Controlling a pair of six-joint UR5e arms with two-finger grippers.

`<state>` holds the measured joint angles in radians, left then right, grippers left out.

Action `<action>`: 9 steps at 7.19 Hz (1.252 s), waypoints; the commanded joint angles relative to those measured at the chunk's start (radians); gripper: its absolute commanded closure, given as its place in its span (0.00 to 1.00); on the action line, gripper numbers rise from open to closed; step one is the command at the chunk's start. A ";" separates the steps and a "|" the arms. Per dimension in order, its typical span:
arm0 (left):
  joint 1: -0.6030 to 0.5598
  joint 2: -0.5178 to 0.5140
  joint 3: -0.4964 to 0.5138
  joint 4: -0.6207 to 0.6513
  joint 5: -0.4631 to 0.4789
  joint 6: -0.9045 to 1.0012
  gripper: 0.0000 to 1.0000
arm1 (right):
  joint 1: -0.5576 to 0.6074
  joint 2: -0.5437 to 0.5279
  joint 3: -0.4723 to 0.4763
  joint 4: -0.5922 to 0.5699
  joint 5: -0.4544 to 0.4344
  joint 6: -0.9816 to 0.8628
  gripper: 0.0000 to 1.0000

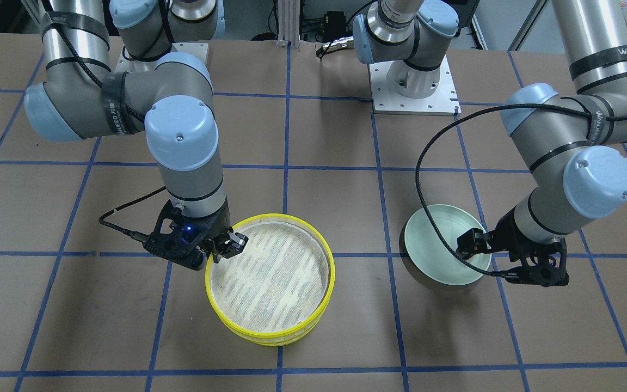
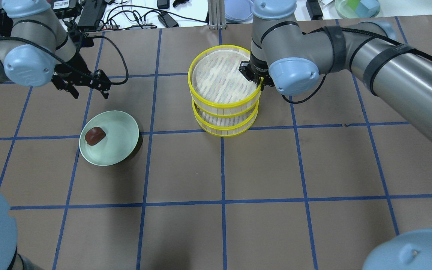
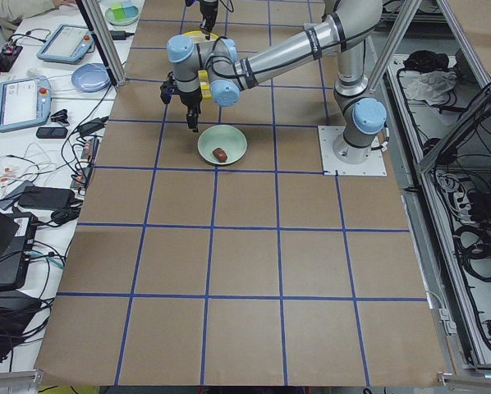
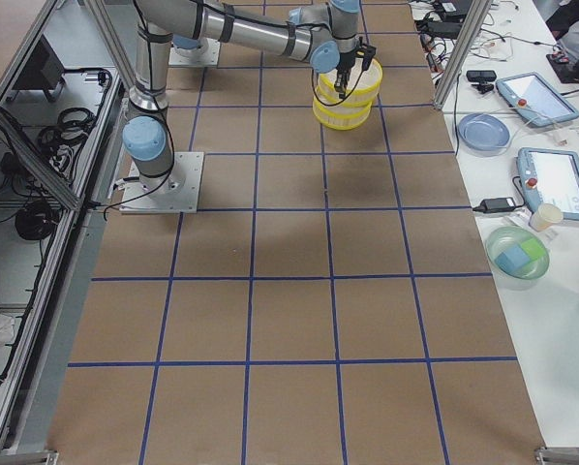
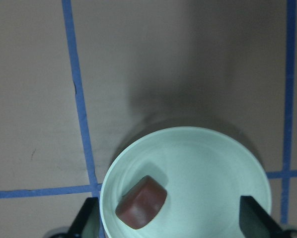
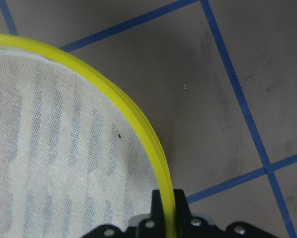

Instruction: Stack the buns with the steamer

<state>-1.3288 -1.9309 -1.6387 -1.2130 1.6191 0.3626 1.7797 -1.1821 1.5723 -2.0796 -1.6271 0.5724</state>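
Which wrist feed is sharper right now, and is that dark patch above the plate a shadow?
Left wrist view: yes, a soft shadow on the table beyond the plate, no glare; the brown bun looks slightly soft. Right wrist view: sharper, steamer rim and cloth weave resolve clearly; the right tool is dark and cropped at the bottom edge.
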 commanded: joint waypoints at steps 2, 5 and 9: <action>0.048 -0.046 -0.134 0.078 0.007 0.255 0.01 | 0.003 0.024 0.017 -0.014 0.000 0.001 1.00; 0.048 -0.062 -0.150 0.069 0.008 0.346 0.06 | 0.001 0.025 0.034 -0.005 -0.002 0.000 1.00; 0.048 -0.089 -0.132 0.079 0.008 0.343 1.00 | 0.001 0.025 0.052 -0.011 0.016 0.015 1.00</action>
<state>-1.2809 -2.0160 -1.7768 -1.1410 1.6281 0.7144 1.7810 -1.1567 1.6232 -2.0884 -1.6150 0.5840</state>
